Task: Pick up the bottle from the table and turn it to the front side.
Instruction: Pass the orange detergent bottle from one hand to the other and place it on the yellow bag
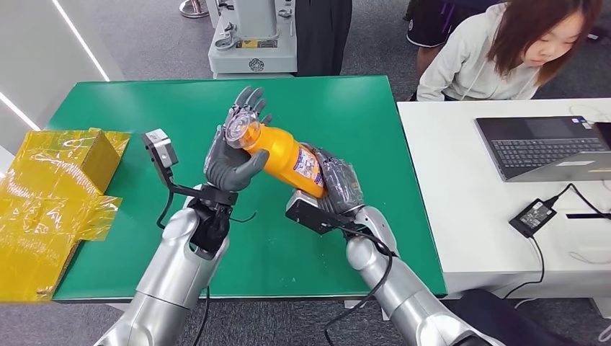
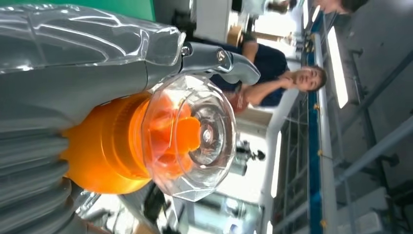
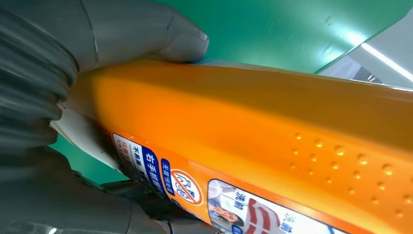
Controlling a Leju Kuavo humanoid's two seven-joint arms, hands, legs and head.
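Both silver arms rise from the near edge of the green tabletop (image 1: 375, 115) and meet on the orange bottle (image 1: 284, 153), which is held up above the tabletop, tilted, its clear cap (image 1: 240, 126) pointing up and away from the robot. Left hand (image 1: 234, 148) is open at the cap end, thumb curled under the neck and fingers standing up behind the cap. Right hand (image 1: 335, 184) grips the base end, thumb pressed on the orange side; its fingers lie under the label (image 1: 308, 167).

Left of the bottle, yellow film-wrapped packaging (image 1: 54, 194) lies over the tabletop's edge. Right of the bottle stands a white table (image 1: 461, 216) with an open laptop (image 1: 544, 148) and a black power adapter (image 1: 532, 216); a person in a light hoodie (image 1: 479, 65) sits behind it. Beyond the bottle stands a grey machine base (image 1: 252, 43).

Up close, the label (image 3: 195, 190) carries blue and white Chinese characters and a red prohibition sign; raised dots stud the orange side (image 3: 341, 156).
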